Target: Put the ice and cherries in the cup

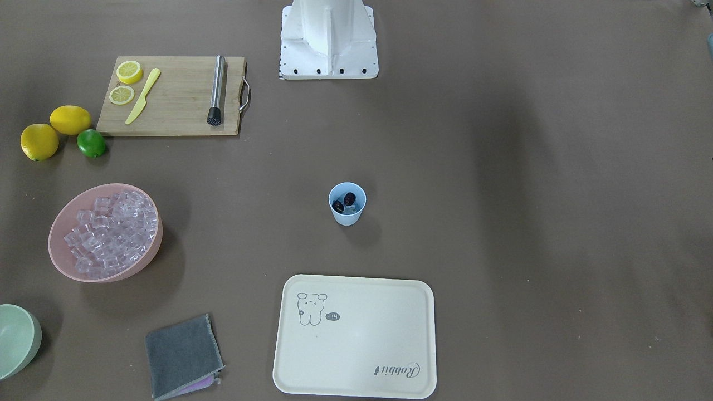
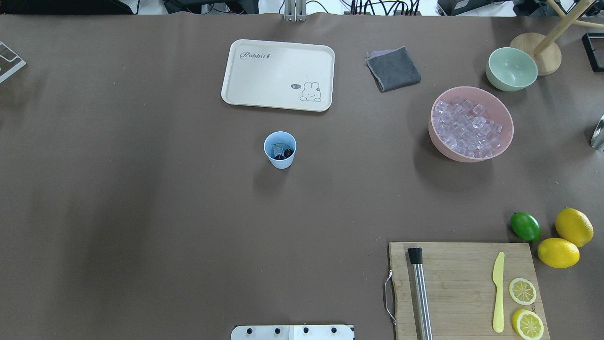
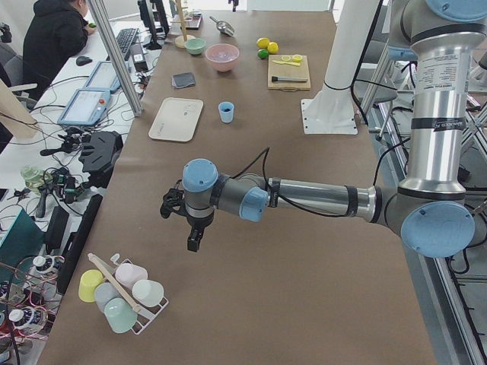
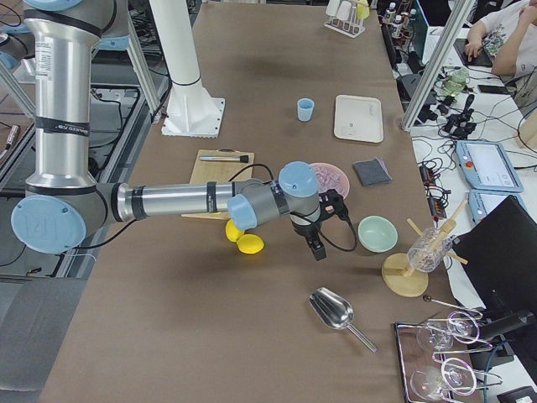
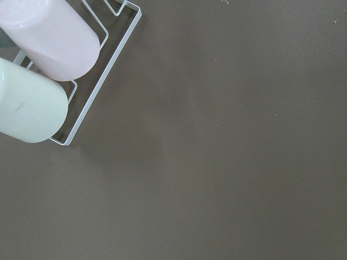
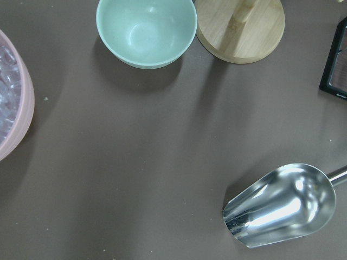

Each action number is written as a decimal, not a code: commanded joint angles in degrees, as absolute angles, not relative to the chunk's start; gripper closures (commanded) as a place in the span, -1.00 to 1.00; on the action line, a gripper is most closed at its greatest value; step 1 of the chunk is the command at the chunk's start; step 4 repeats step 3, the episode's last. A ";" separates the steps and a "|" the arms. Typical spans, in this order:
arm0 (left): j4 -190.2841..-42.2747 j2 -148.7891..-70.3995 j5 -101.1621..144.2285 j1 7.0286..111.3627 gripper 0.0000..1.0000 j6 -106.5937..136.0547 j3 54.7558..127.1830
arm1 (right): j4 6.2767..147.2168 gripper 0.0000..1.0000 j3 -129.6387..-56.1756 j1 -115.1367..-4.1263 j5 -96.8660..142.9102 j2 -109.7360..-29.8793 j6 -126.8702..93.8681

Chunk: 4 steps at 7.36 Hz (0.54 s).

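Observation:
The light-blue cup (image 1: pixel 346 217) stands mid-table, also in the overhead view (image 2: pixel 281 163). The dark cherries (image 1: pixel 349 197) lie inside it with a clear ice cube (image 2: pixel 276 150) beside them. More ice (image 2: pixel 465 127) fills the pink bowl (image 2: pixel 507 137). My left gripper (image 3: pixel 194 239) hangs over bare table far from the cup, near a cup rack. My right gripper (image 4: pixel 317 250) hangs near the pink bowl and the green bowl. Both show only in the side views, so I cannot tell whether they are open or shut.
A cream tray (image 2: pixel 278 101) and a grey cloth (image 2: pixel 394 68) lie beyond the cup. A pale green bowl (image 6: pixel 146 27), a wooden stand (image 6: pixel 244 32) and a metal scoop (image 6: pixel 282 214) are under the right wrist. A cutting board (image 2: pixel 460 288) holds a muddler, knife and lemon slices.

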State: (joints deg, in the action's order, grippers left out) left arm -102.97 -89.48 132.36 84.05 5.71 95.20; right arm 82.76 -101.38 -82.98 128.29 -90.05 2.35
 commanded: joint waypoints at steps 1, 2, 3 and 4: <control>-102.75 -90.08 132.28 83.94 -0.96 5.71 94.84 | 93.53 -0.98 -105.96 -83.58 126.65 -88.43 2.63; -102.83 -90.09 132.28 84.02 -0.96 5.71 94.57 | 98.65 -0.99 -108.08 -83.93 124.74 -86.85 3.25; -102.83 -90.17 132.28 83.94 -0.96 5.71 94.66 | 98.87 -0.99 -107.93 -83.85 124.19 -87.10 4.38; -102.83 -90.17 132.28 83.94 -0.96 5.71 94.66 | 98.87 -0.99 -107.93 -83.85 124.19 -87.10 4.38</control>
